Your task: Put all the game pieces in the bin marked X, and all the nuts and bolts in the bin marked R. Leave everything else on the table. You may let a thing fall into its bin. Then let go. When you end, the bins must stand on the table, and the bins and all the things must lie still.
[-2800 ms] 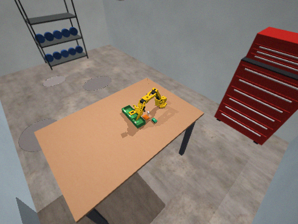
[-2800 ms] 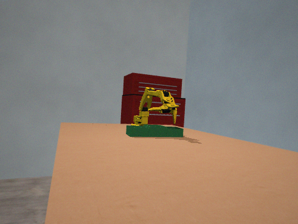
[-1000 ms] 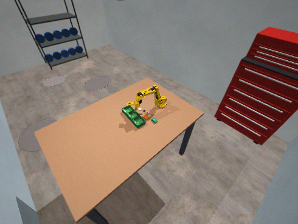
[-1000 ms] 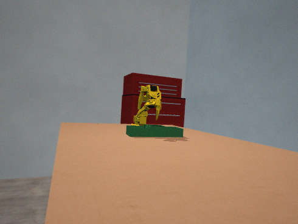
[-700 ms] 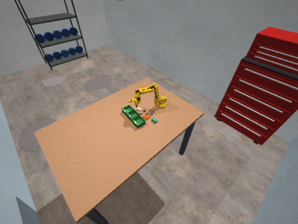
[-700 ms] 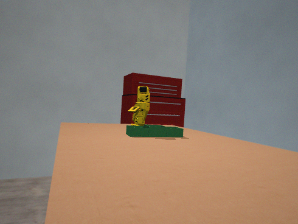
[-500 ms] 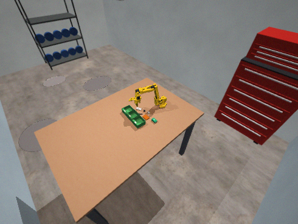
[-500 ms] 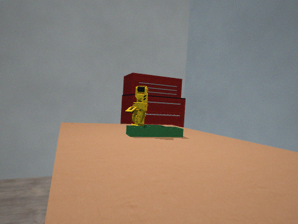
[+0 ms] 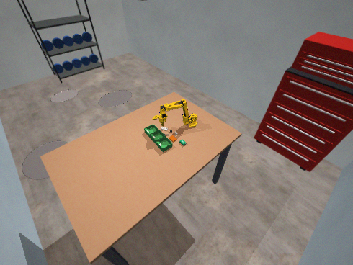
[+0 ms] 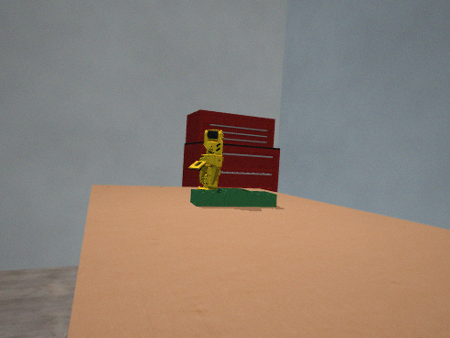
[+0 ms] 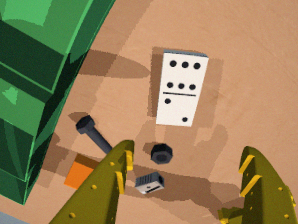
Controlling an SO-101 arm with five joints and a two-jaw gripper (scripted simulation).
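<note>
Apparently, the gripper (image 9: pixel 157 122) (image 11: pixel 186 150) is hovering above the table (image 9: pixel 126 173) (image 10: pixel 257 262) (image 11: pixel 250 75), fingers parted around nothing; a domino (image 9: pixel 164 128) (image 11: pixel 182 90) is lying near the green bins (image 9: pixel 166 147) (image 10: pixel 233 198) (image 11: pixel 37 107).

The yellow one-moving-jaw gripper (image 9: pixel 158 121) (image 10: pixel 196 175) (image 11: pixel 187 145), over the green plastic three-compartment bin tray (image 9: pixel 166 149) (image 10: pixel 234 198) (image 11: pixel 42 117) at first, is now off it, the tray lying beside the hand. The jointed yellow plastic arm (image 9: pixel 174 105) (image 10: pixel 212 156) behind the hand has swung round. The white black-dotted domino (image 9: pixel 164 128) (image 11: pixel 182 90), hidden by the hand from above earliest on, now shows near it.
</note>
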